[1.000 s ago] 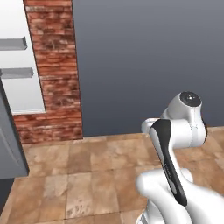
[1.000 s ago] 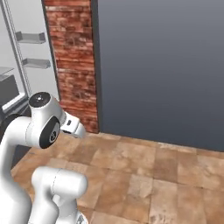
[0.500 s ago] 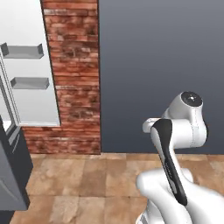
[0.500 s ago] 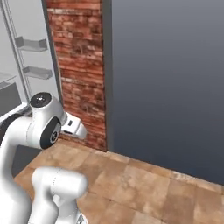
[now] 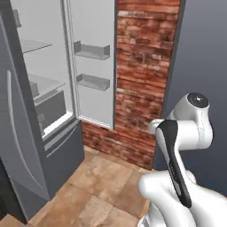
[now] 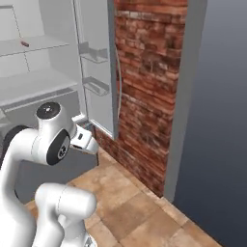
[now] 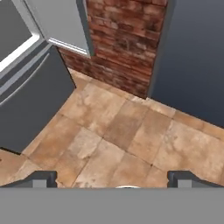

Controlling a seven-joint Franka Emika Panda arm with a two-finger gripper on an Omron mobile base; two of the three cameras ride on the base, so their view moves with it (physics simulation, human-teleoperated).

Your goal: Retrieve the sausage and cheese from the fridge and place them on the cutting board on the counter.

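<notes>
The fridge stands open at the left, with a white interior, grey shelves and a wide drawer front. Its grey left door swings toward me, and the right door with two bins rests against the brick. A tiny reddish piece, probably the sausage, lies on an upper shelf. The cheese is hidden; the cutting board and the counter are out of view. My gripper is open, fingertips far apart, empty, pointing down at the floor in front of the fridge.
A red brick column stands right of the fridge, with a dark grey wall beyond it. A tan tiled floor spreads in front. The open left door juts into the floor space at the left.
The whole picture has shifted: the base has moved, bringing the open fridge into view from the left. The arm keeps the same pose and the gripper stays open.
</notes>
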